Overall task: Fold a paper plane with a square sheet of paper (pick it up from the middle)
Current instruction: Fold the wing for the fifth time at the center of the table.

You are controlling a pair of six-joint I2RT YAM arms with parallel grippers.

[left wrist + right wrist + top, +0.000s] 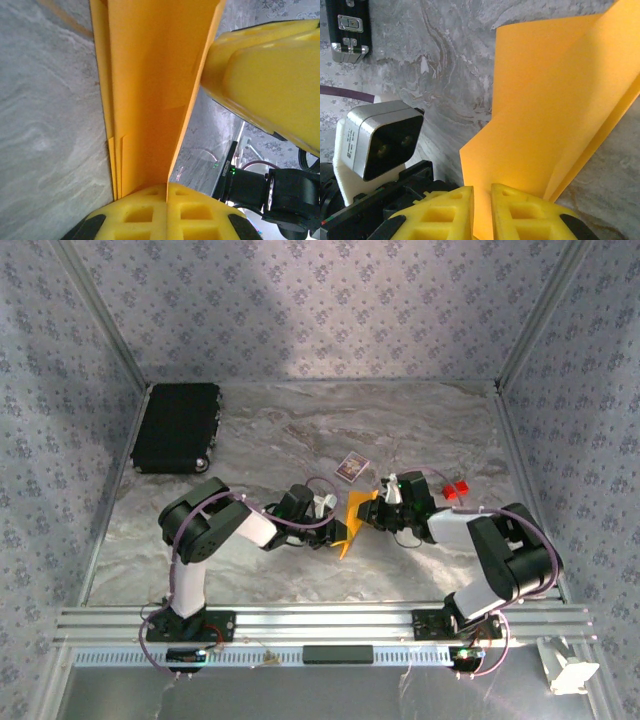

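Note:
The square sheet of paper (355,518), orange-yellow and folded into a long layered strip, hangs above the middle of the table between my two grippers. My left gripper (337,527) is shut on one end of it; in the left wrist view the folded layers (150,90) run straight out of the closed pads (167,187). My right gripper (381,502) meets it from the other side. In the right wrist view a flap of the paper (555,115) passes down between the right gripper's (482,192) fingers, which stand slightly apart around it. One right finger (265,75) shows large beside the paper.
A black case (177,427) lies at the back left of the marble table. A small purple-and-white patterned card (351,467) lies just behind the grippers, and a tiny red block (458,490) sits to the right. Patterned walls enclose three sides.

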